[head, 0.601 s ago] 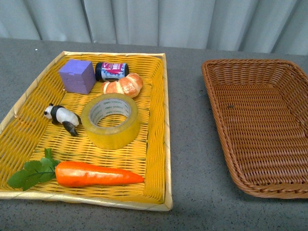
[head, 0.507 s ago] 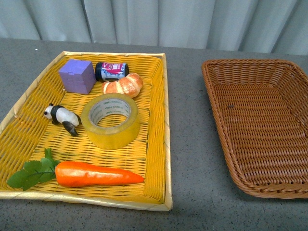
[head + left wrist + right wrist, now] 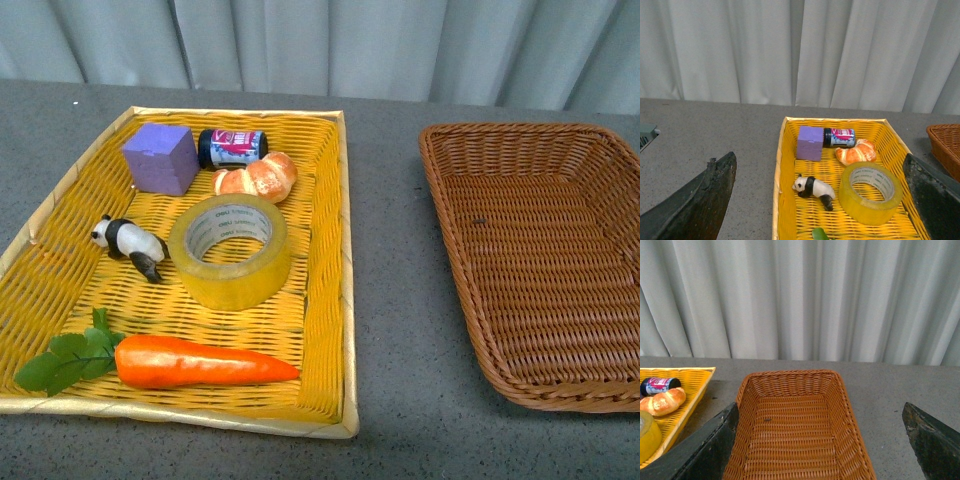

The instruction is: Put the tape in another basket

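The tape [image 3: 229, 250], a wide yellowish roll with a white printed core, lies flat in the middle of the shallow yellow tray [image 3: 330, 300]. It also shows in the left wrist view [image 3: 870, 193] and at the edge of the right wrist view [image 3: 647, 436]. The brown wicker basket [image 3: 455, 210] stands empty to the right; the right wrist view [image 3: 742, 390] looks down into it. My left gripper [image 3: 822, 200] is open, held back in front of the tray's near side. My right gripper [image 3: 820, 440] is open, held back in front of the basket's near side. Neither arm shows in the front view.
In the tray with the tape lie a purple cube [image 3: 160, 157], a dark jar [image 3: 232, 147], a croissant [image 3: 256, 177], a toy panda [image 3: 131, 244] and a carrot [image 3: 195, 362]. Grey tabletop lies between tray and basket. A curtain hangs behind.
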You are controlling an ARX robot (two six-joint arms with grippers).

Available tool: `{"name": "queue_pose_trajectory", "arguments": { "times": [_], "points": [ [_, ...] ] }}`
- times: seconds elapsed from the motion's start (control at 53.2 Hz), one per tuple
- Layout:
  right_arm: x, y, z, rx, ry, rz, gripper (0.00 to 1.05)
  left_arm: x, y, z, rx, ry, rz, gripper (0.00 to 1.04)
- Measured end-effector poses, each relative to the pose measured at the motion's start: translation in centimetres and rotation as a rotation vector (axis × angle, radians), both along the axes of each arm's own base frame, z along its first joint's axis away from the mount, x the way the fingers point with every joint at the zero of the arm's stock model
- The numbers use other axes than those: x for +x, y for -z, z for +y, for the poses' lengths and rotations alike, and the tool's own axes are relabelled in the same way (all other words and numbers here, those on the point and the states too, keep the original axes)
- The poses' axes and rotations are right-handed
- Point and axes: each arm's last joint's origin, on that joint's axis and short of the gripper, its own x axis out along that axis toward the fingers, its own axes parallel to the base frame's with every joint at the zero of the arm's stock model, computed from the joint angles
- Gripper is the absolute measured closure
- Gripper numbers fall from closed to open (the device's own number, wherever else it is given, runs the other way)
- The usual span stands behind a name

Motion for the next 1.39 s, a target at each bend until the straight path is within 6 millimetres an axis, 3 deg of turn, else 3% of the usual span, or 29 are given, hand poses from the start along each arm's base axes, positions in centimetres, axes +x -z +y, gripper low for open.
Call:
{"name": "queue_pose_trajectory", "arguments": {
  "times": [1.278,1.391],
  "points": [
    [0.0,0.0,0.0,0.0,0.0,0.0,0.09,0.0,-0.01,0.0,0.0,-0.001,0.0,0.06],
    [0.0,0.0,0.0,0.0,0.0,0.0,0.09,0.32,0.7,-0.14,-0.03,-0.181,0.206,0.06]
  ]
}}
